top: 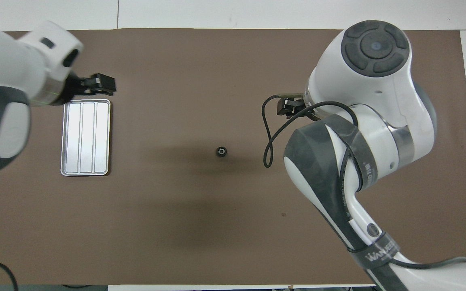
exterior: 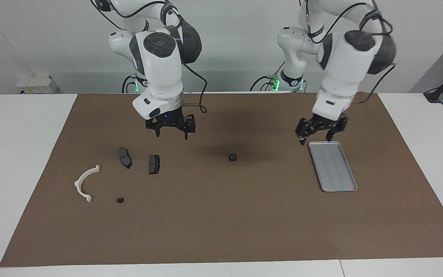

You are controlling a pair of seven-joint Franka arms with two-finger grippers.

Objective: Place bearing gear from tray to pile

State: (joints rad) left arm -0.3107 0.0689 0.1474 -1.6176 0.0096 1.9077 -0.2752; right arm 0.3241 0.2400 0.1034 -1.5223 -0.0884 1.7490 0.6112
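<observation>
The bearing gear (exterior: 232, 157), a small black ring, lies alone on the brown mat, midway between tray and pile; the overhead view shows the gear (top: 221, 152) too. The silver ridged tray (exterior: 333, 166) (top: 85, 137) holds nothing. The pile has a white half-ring bracket (exterior: 85, 182), two dark brake pads (exterior: 125, 157) (exterior: 154, 164) and a small black part (exterior: 120, 200). My left gripper (exterior: 315, 137) (top: 95, 85) hangs open and empty by one short end of the tray. My right gripper (exterior: 171, 134) hangs open and empty over the mat beside the brake pads. In the overhead view the right arm hides the pile.
A brown mat (exterior: 221, 223) covers most of the white table (exterior: 17, 161). Both arms are raised above it.
</observation>
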